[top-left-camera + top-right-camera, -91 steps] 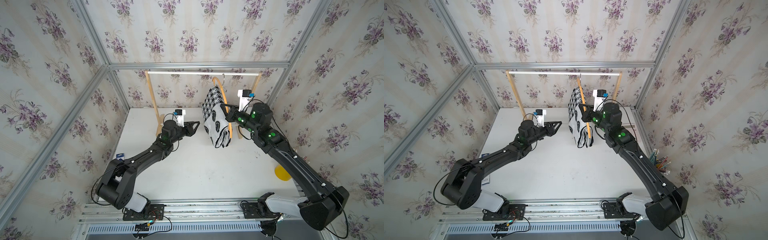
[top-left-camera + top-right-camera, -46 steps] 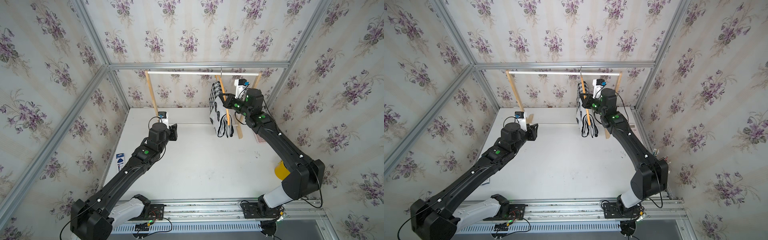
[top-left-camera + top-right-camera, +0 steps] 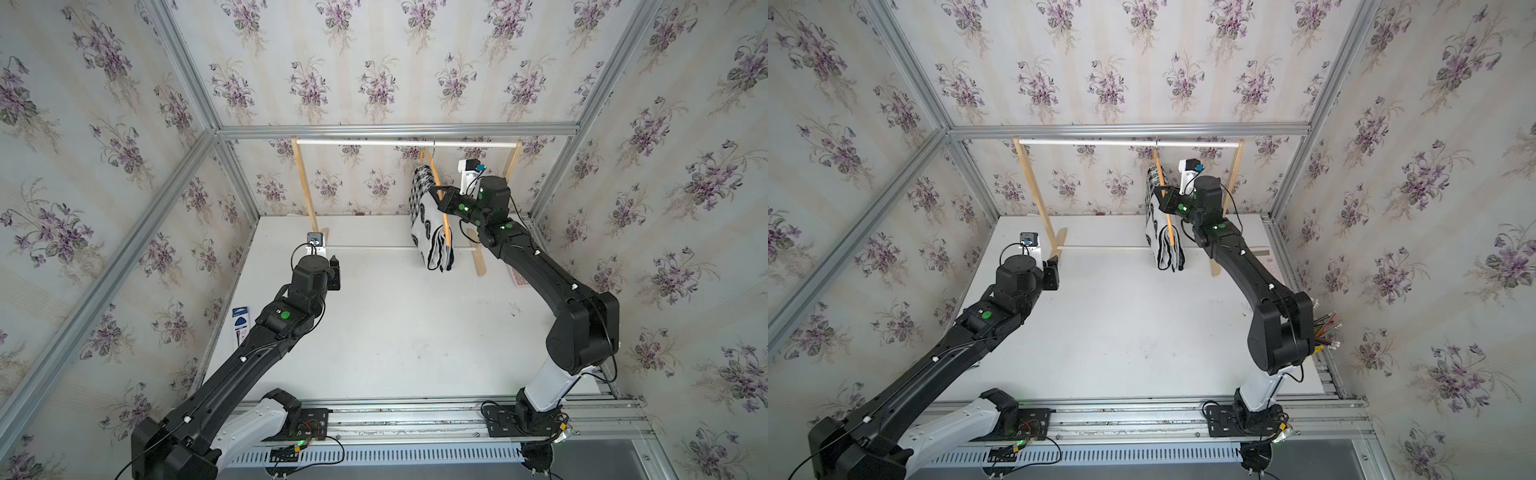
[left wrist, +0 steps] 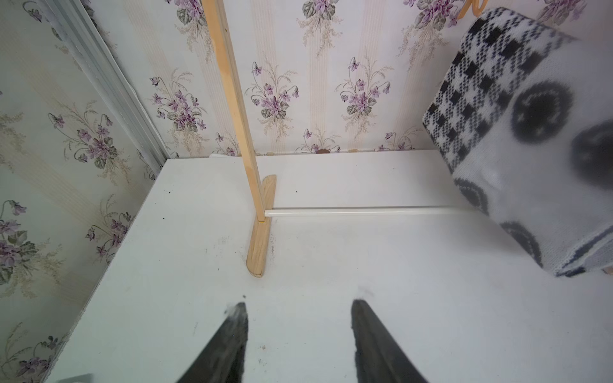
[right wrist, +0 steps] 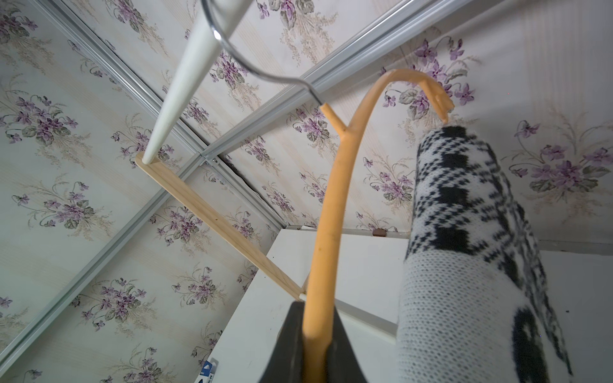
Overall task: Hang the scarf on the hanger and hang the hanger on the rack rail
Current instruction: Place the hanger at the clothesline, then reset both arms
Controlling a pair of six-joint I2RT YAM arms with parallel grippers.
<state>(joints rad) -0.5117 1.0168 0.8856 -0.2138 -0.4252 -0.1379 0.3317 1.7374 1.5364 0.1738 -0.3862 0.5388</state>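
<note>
The scarf [image 3: 430, 220] hangs folded over the crossbar of the hanger [image 3: 441, 208], over the far part of the table, just right of the middle, its lower end dangling just above the table [image 3: 395, 332]. The hanger's silver hook [image 5: 252, 63] curls over the top white rod [image 3: 374, 142] of the wooden rack [image 3: 305, 195]; whether it bears fully on the rod cannot be told. The right gripper [image 5: 318, 345] is clamped on the hanger's curved plastic arm, below the hook. The left gripper [image 4: 298, 331] has its jaws parted around nothing, low over the table near the rack's left foot [image 4: 260, 232], well apart from the scarf.

The scarf looks soft, thick and light: it will sag, fold and cling rather than slide, though an uneven drape could creep off the smooth bar. It is best taken by a pinch on a hanging fold or edge. The hanger is stiff, slim and light, and the plastic arm where it is held gives a firm hold; it may swing on the hook if released abruptly.

The scarf's long axis runs downward from the bar, houndstooth half uppermost, smiley circles lower. In both top views the hanger is seen nearly edge-on, its long axis running from the table's far edge toward the near edge, across the rod, hook uppermost.
</note>
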